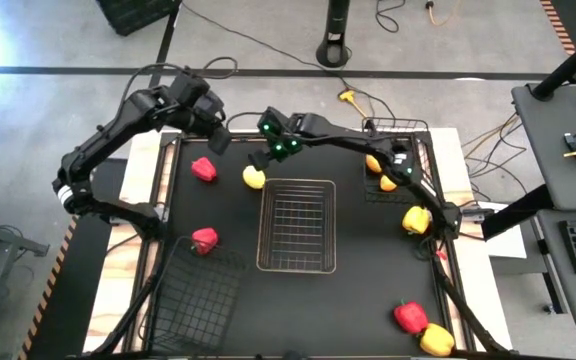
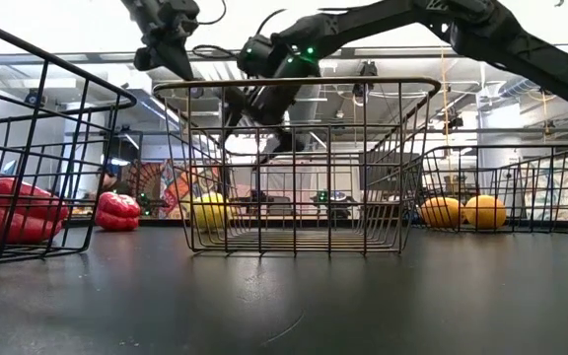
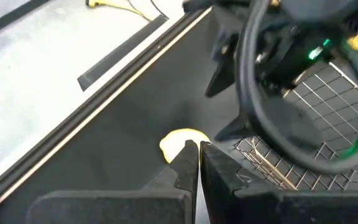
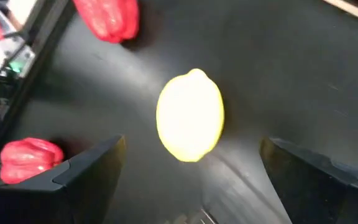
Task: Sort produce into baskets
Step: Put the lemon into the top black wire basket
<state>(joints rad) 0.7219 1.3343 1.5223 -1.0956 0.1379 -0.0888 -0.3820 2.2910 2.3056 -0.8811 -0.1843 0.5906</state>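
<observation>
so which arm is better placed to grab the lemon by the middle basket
Right. Its tool hangs open directly over the lemon, which sits centred between its fingers in the right wrist view. The left tool is shut and sits off to the side, nearer the red pepper.

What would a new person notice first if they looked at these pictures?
The eye goes first to the right gripper, open and poised over a yellow lemon on the black table, just beyond the far-left corner of the pale wire basket at the centre. The left gripper, shut, hangs close beside it. Next come the bright red peppers on the left side and two oranges in the black basket at the far right.
</observation>
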